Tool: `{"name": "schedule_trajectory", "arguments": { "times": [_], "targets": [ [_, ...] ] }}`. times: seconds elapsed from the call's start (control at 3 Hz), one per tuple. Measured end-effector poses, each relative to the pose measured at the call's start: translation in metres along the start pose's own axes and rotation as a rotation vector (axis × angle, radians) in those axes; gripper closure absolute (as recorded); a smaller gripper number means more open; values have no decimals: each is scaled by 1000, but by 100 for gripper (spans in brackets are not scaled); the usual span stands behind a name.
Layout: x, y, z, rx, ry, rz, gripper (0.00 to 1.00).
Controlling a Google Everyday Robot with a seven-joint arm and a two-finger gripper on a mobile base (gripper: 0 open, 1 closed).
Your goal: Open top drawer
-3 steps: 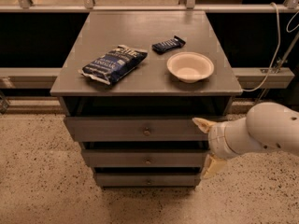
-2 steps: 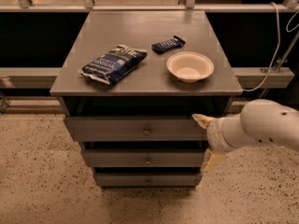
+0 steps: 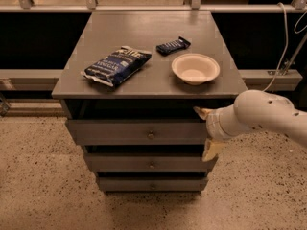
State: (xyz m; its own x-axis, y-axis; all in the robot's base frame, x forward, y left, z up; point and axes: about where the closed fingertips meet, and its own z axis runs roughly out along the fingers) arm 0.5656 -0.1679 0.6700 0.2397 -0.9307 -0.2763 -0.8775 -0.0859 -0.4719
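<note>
The top drawer (image 3: 120, 132) is the widest grey front under the table top, with a small round metal knob (image 3: 151, 135) at its centre. A dark gap shows above the front. My gripper (image 3: 205, 131) is at the right end of this drawer front, on the white arm (image 3: 261, 115) that reaches in from the right. Its two cream fingers are spread apart, one fingertip (image 3: 199, 111) at the drawer's upper right corner and the other (image 3: 211, 151) just below the front. They hold nothing. The gripper is well to the right of the knob.
Two more grey drawer fronts sit below, the middle (image 3: 151, 163) and the bottom (image 3: 151, 184). On the grey table top (image 3: 144, 30) lie a dark chip bag (image 3: 117, 64), a dark snack bar (image 3: 172, 45) and a white bowl (image 3: 195, 68). Speckled floor surrounds the cabinet.
My gripper has moved a little to the left, closer to the right end of the top drawer front. The drawers and the table-top things have not moved.
</note>
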Motion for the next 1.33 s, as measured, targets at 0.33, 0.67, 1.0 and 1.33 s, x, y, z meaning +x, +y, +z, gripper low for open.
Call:
{"name": "schedule_trajectory", "arguments": {
  "times": [0.33, 0.67, 1.0, 1.33],
  "targets": [
    [14, -7, 23, -27, 10, 22, 0],
    [15, -11, 32, -53, 25, 37, 0],
    [15, -4, 35, -81, 29, 69, 18],
    [8, 8, 31, -112, 21, 75, 38]
  ]
}}
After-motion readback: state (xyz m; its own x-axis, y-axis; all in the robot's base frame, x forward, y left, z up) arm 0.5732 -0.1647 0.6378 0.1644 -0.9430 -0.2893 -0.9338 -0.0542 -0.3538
